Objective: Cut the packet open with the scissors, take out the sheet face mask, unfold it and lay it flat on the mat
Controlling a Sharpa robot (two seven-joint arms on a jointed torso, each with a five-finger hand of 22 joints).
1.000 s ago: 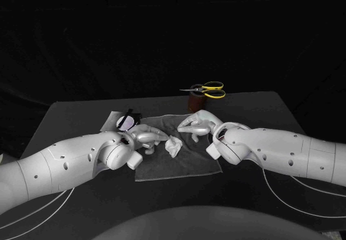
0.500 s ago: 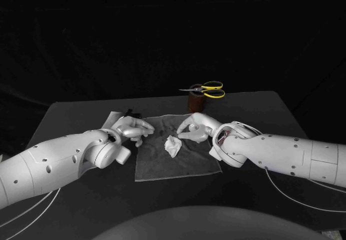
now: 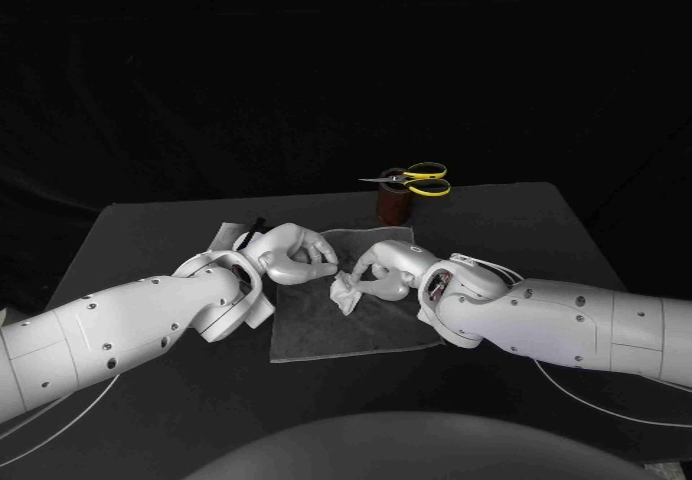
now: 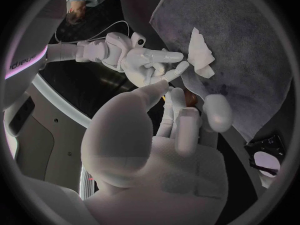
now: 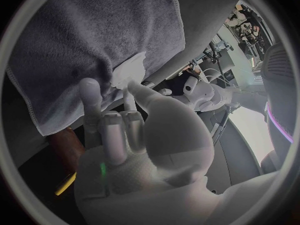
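One packet (image 3: 224,240) lies on the desk (image 3: 144,225) at the far left corner of the single grey mat (image 3: 346,330), and the left hand (image 3: 296,255) hovers just beside it, fingers (image 4: 181,125) curled together on nothing. Mid-mat sits the one sheet face mask (image 3: 346,292), crumpled in a white wad, with the right hand (image 3: 387,272) right on it, fingertips (image 4: 178,69) touching its edge, though a real pinch can't be told. Far back, one pair of yellow-handled scissors (image 3: 415,180) rests atop a brown holder (image 3: 392,206).
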